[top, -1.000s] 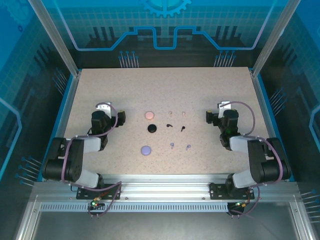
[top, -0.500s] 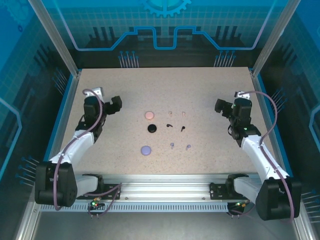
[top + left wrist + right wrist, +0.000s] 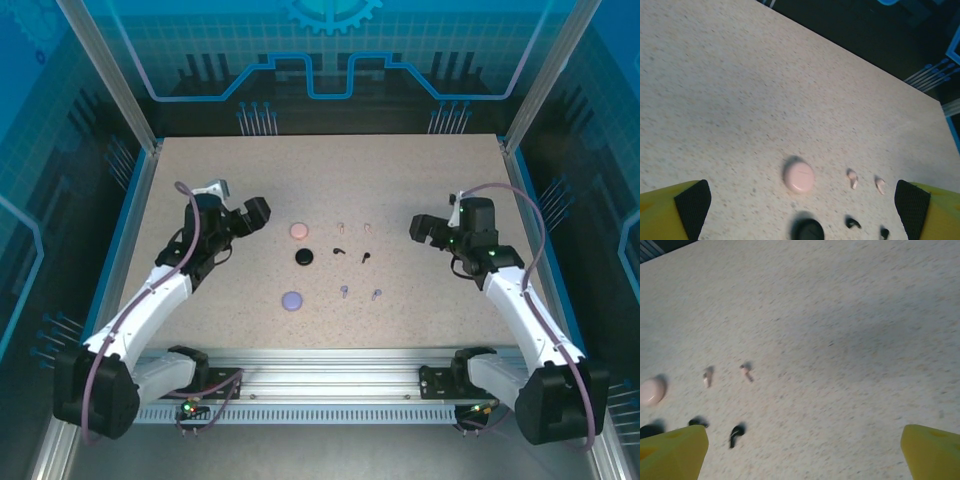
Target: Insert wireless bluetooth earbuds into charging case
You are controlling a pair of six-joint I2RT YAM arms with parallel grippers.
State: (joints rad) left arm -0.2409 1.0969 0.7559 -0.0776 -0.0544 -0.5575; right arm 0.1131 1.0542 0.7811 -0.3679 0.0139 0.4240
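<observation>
Three round charging cases lie mid-table: pink [image 3: 298, 230], black [image 3: 304, 257], lavender [image 3: 291, 300]. To the right of each lies its pair of earbuds: pink [image 3: 341, 228], black [image 3: 339, 251], lavender [image 3: 344, 291]. My left gripper [image 3: 255, 215] hovers open just left of the pink case. In the left wrist view the pink case [image 3: 799, 176] and a pink earbud [image 3: 853, 178] lie ahead of the wide-spread left gripper [image 3: 802, 202]. My right gripper [image 3: 420, 228] hovers open to the right of the earbuds. The right wrist view shows a black earbud [image 3: 736, 434] and a pink earbud [image 3: 746, 371] off to the left of the empty right gripper [image 3: 804, 452].
The speckled tabletop [image 3: 400, 170] is bordered by a blue rim and metal posts. Open surface lies behind the cases and at both sides. The arm bases sit on the rail [image 3: 320, 380] at the near edge.
Both arms have stretched out from their folded pose, then swung inward toward the cases and earbuds. Both grippers stayed open. Nothing on the table moved.
</observation>
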